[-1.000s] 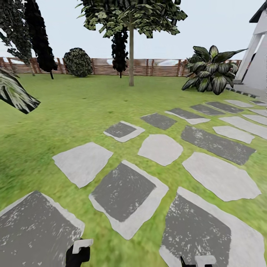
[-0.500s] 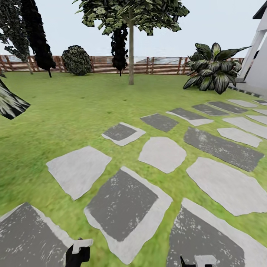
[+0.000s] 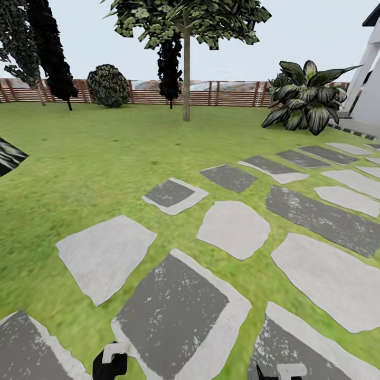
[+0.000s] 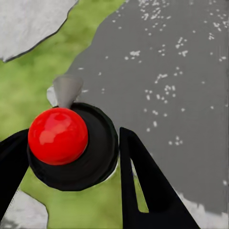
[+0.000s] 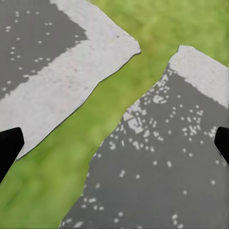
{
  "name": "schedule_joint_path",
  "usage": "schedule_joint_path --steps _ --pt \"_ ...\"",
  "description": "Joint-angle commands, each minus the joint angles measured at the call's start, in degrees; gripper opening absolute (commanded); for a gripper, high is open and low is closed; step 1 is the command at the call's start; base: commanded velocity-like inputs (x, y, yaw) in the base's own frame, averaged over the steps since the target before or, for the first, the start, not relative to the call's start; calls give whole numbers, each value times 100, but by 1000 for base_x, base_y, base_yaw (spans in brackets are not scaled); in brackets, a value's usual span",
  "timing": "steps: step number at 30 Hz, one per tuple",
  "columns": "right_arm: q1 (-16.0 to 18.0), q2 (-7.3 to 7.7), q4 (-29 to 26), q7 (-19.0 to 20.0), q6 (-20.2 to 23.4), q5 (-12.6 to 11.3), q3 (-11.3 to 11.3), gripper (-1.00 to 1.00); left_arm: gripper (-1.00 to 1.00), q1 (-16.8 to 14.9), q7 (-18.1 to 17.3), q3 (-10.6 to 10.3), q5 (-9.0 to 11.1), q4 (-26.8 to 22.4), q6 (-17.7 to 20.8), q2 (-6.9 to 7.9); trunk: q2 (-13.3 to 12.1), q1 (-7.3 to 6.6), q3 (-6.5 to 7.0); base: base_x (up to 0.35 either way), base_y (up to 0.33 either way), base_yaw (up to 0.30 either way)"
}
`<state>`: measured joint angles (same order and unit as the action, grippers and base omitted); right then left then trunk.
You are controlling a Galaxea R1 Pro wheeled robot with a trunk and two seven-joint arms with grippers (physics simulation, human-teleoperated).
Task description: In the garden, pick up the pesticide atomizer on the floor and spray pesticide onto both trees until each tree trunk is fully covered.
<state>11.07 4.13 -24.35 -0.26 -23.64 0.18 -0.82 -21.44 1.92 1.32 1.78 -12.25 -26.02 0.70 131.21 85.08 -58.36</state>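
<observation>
The pesticide atomizer [image 4: 71, 143] was seen in the left wrist view from above: red top, dark round body and pale grey nozzle, seated between the two black fingers [image 4: 148, 191] of the left gripper [image 4: 71, 157], which were closed against its sides, so the bottle was in hand and carried above a grey stepping stone [image 4: 181, 71] and a strip of grass. In the head view, the left gripper [image 3: 111, 363] sat at about 7 o'clock on the bottom edge and the right gripper [image 3: 285, 372] at about 5 o'clock. The tree [image 3: 186, 21] stood at 12 o'clock, its pale tree trunk [image 3: 186, 79] rising from the lawn [image 3: 105, 153] in front of the slatted fence [image 3: 227, 95], well apart from the robot across several stepping stones. A broad-leaved plant [image 3: 306, 97] stood at 2 o'clock beside the white house [image 3: 369, 84]. In the right wrist view, the right gripper [image 5: 114, 143] had its dark fingertips [image 5: 8, 148] at opposite edges, spread wide and holding nothing, over stone and grass. Judgement: the step in hand was the approach to the trunk. Done well, it calls for heading straight to 12 o'clock, keeping the bottle upright and firmly pinched, stopping near the trunk, and turning the nozzle toward the bark before spraying.
</observation>
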Motion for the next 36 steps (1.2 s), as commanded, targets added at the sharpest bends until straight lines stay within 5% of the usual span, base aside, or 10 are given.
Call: schedule_joint_path --steps 1,36 --pt "0 0 -2 0 0 0 1 100 -100 0 1 -1 -1 0 0 0 0 0 0 341 0 0" --pt "0 9 -10 35 3 8 -6 100 -100 0 1 -3 -2 2 0 -3 0 0 0 341 0 0"
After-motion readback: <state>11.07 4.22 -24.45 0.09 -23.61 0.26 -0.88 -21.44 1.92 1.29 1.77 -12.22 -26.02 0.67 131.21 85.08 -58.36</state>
